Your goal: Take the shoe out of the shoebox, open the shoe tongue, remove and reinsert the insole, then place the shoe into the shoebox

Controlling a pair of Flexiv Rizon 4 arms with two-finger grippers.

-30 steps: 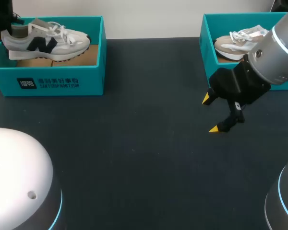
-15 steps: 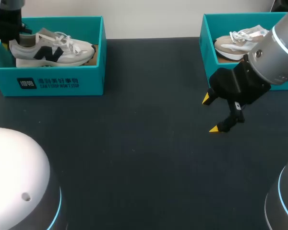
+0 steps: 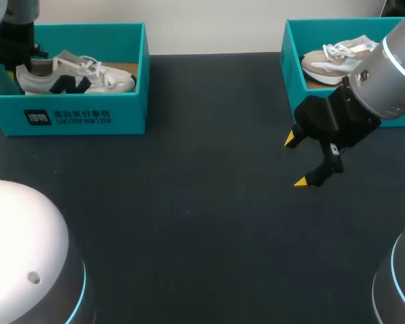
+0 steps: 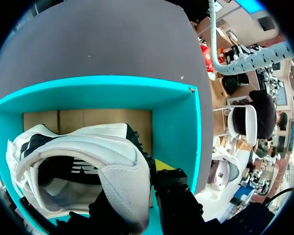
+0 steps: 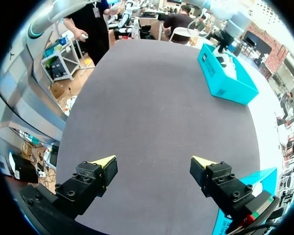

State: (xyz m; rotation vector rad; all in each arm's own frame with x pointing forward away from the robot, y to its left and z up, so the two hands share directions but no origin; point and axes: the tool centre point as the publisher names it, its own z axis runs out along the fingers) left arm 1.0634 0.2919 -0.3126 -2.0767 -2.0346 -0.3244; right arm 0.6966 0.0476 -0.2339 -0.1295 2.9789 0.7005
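Note:
A white and grey shoe (image 3: 81, 77) with a dark side mark lies inside the teal shoebox (image 3: 74, 118) at the table's far left. My left gripper (image 3: 17, 67) is at the shoe's heel, shut on it. In the left wrist view the heel collar of the shoe (image 4: 88, 152) sits between the fingers of the left gripper (image 4: 132, 181), one inside the shoe and one outside, over the shoebox's cardboard floor and teal wall (image 4: 171, 122). My right gripper (image 3: 299, 160) hangs open over bare table, nothing between its fingers (image 5: 153, 162).
A second teal shoebox (image 3: 290, 61) with a beige shoe (image 3: 331, 61) stands at the far right, just behind my right arm. The dark tabletop (image 3: 189, 202) stretches between the two boxes. In the right wrist view the left shoebox (image 5: 225, 73) lies far ahead.
My left gripper has lowered the shoe from above the box rim down into the left shoebox, shifting slightly right. The right arm has not moved.

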